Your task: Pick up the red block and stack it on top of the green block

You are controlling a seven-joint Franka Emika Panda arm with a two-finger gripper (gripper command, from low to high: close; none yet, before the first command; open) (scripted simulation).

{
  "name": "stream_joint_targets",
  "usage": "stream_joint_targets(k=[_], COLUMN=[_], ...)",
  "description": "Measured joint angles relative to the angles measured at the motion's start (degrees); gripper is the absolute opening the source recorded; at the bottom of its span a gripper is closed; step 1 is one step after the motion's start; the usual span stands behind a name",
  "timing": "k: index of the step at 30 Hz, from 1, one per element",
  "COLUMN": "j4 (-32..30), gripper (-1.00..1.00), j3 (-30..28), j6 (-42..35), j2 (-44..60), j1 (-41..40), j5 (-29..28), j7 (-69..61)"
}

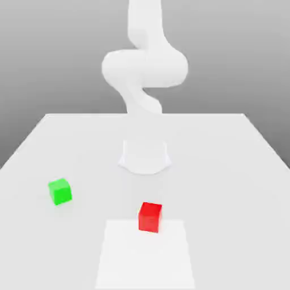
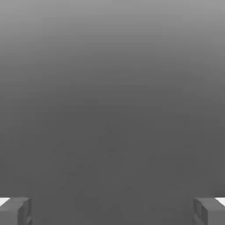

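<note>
The red block (image 1: 150,217) is a small bright red cube resting on the white table (image 1: 226,170), near the front and about the middle. The green block (image 1: 59,191), a cube of the same size, sits apart from it toward the exterior view's left and slightly farther back. In the hand view my gripper (image 2: 112,212) is open: its two grey fingertips (image 2: 15,211) stand far apart with nothing between them, and only plain grey background lies beyond.
The white arm rises from its round base (image 1: 144,156) at the table's middle back and bends upward out of the picture. A paler square patch (image 1: 144,255) marks the table front, and the red block rests on its far edge.
</note>
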Motion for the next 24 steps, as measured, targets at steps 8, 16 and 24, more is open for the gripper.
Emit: stream_joint_targets(k=[8,16,24], j4=[-14.9,-31.2,-32.6], gripper=[0.00,0.00,0.00], j3=[1.0,3.9,1.2], j6=[10.8,23.6,41.8], j2=[12.8,28.3,50.6], j1=[-0.3,-1.1,1.0], j5=[1.9,2.1,-2.1], j7=[4.2,10.5,15.3])
